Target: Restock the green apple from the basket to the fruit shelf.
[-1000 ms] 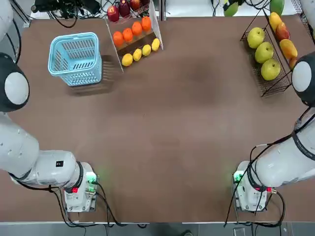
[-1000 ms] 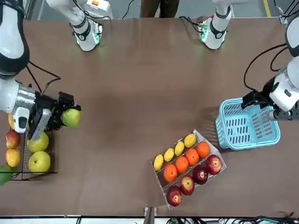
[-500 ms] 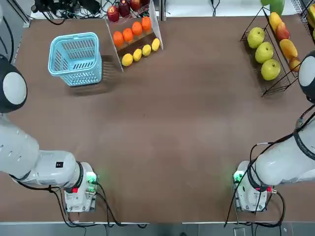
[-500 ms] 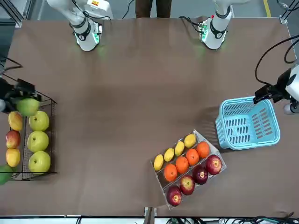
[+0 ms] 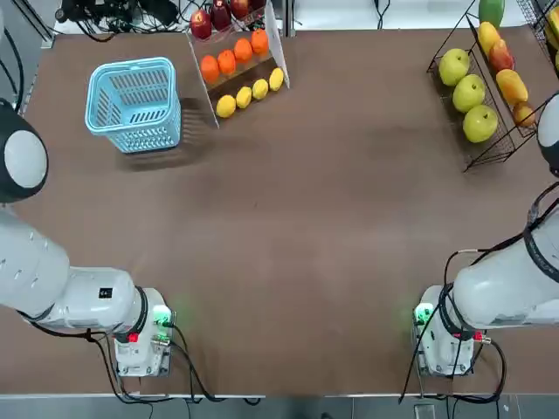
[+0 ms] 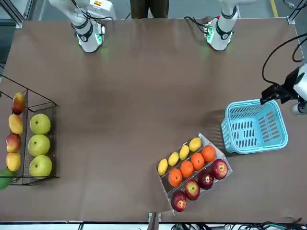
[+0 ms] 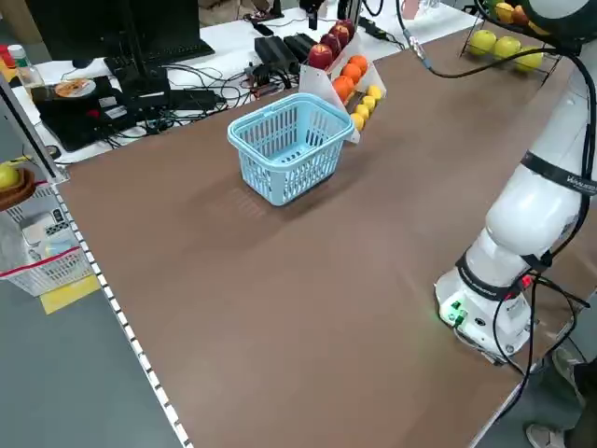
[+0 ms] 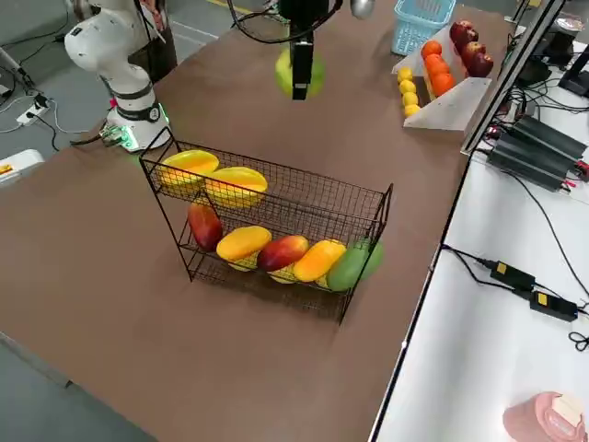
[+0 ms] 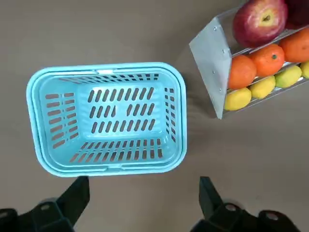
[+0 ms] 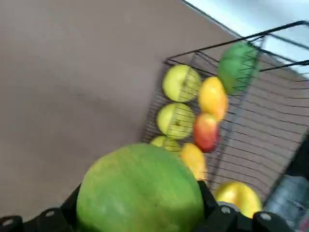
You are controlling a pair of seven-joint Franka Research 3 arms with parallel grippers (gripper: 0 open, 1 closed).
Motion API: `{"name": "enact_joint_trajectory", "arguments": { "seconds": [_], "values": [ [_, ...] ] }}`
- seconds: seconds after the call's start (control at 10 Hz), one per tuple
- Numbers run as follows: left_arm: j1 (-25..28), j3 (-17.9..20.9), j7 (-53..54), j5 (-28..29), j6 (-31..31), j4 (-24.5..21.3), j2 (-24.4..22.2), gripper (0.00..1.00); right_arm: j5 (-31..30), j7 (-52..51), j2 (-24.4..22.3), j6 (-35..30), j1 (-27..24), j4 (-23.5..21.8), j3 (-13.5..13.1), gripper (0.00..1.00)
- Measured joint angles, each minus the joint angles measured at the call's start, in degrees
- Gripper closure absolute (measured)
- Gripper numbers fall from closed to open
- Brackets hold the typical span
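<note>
Above the fruit shelf point(image 8: 276, 216), the right hand point(image 8: 300, 74) holds the green apple point(image 10: 140, 191) clamped between its fingers, high over the table point(image 5: 306, 218); this is the carry-and-place step. The basket point(image 9: 106, 121) stands empty at the far left, with the left hand point(image 9: 140, 212) hovering spread wide just beside it (idle, by the look of it). Next, I judge, the apple must be lowered to the row of three green apples point(image 5: 469, 92) and let go gently.
</note>
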Motion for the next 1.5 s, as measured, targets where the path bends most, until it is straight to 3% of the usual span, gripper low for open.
{"name": "enact_joint_trajectory", "arguments": {
  "seconds": [0.5,1.0,1.5],
  "values": [
    [-0.1,-0.13,0.0,1.49,-0.09,0.71,0.27,0.0,-2.11,-13.72,4.98,8.48,-3.14,0.07,-1.19,0.08],
    [0.13,-0.17,0.0,1.53,-0.09,0.71,0.42,0.0,-1.95,-19.59,8.11,10.51,-4.94,0.85,-2.03,0.08],
    [0.25,-0.29,0.0,1.53,-0.09,0.71,0.42,0.0,-0.74,-22.45,10.84,11.68,-5.72,5.03,-2.03,0.08]
  ]
}}
